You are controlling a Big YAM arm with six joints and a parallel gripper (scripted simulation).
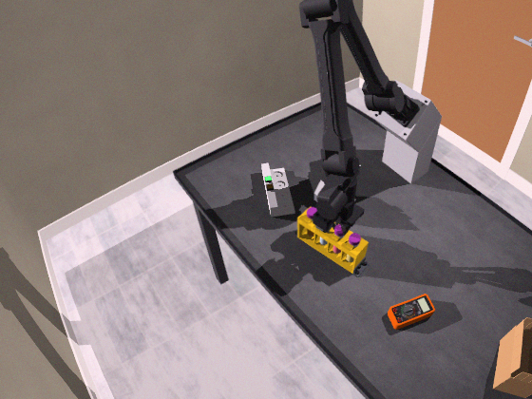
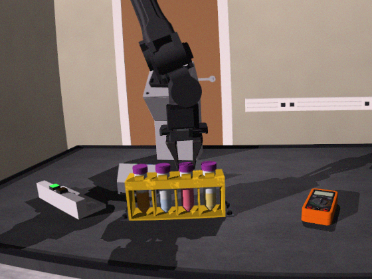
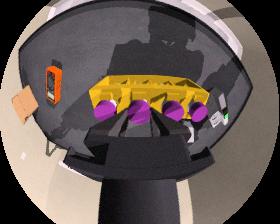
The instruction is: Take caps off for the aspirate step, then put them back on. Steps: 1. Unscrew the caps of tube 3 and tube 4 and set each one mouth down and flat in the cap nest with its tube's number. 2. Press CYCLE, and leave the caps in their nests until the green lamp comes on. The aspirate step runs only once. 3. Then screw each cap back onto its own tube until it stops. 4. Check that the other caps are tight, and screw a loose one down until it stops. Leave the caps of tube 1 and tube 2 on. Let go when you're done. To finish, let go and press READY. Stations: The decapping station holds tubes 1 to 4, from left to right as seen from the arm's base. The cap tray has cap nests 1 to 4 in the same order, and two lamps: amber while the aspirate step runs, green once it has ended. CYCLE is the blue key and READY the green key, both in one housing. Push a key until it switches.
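The yellow decapping station (image 1: 362, 256) (image 2: 176, 183) holds four tubes, each with a purple cap on. My gripper (image 1: 337, 225) (image 2: 186, 165) (image 3: 139, 110) points down and is shut on the cap of tube 2 (image 2: 186, 169) (image 3: 139, 112), above the pink liquid. The caps of tube 1 (image 1: 354, 238) (image 2: 208, 166) (image 3: 105, 111), tube 3 (image 2: 163, 168) (image 3: 173, 110) and tube 4 (image 1: 312, 212) (image 2: 140, 169) (image 3: 198, 111) sit upright. On the cap tray (image 1: 283, 203) (image 2: 60, 198) the green lamp (image 1: 268, 179) (image 2: 54, 186) is lit and the amber lamp is dark. Two nests look empty; the others are in shadow.
A grey housing (image 2: 123, 177) stands behind the station, partly hidden; its keys do not show. An orange multimeter (image 1: 410, 312) (image 2: 319, 206) (image 3: 53, 85) lies on the tube 1 side. An open cardboard box (image 1: 510, 355) (image 3: 25, 104) stands farther off.
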